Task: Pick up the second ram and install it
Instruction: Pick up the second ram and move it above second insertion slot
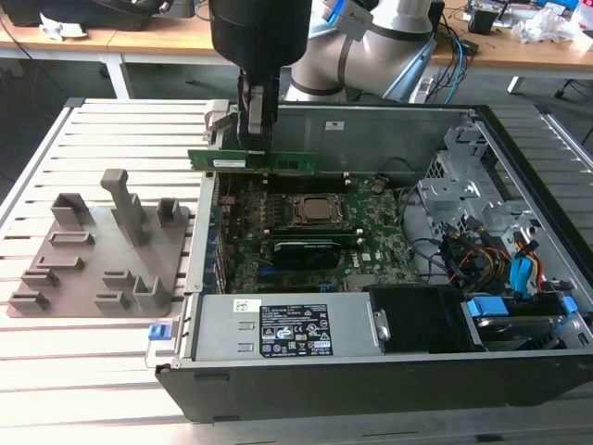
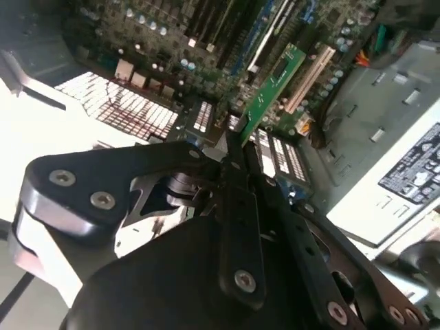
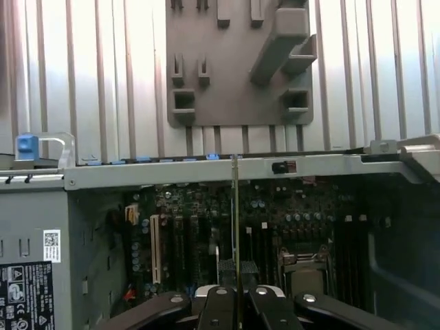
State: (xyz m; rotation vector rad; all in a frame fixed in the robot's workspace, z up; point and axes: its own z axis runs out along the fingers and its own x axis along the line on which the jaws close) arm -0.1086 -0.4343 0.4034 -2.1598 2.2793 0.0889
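The black claw (image 1: 257, 139) is clamping the thin, long green circuit-board ram stick (image 1: 292, 160), holding it level above the large green motherboard (image 1: 375, 236). Keeping it square with the slot probably matters most.

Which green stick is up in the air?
The second ram, the thin green stick pinched in the gripper over the open case. The other green stick sits low on the motherboard.
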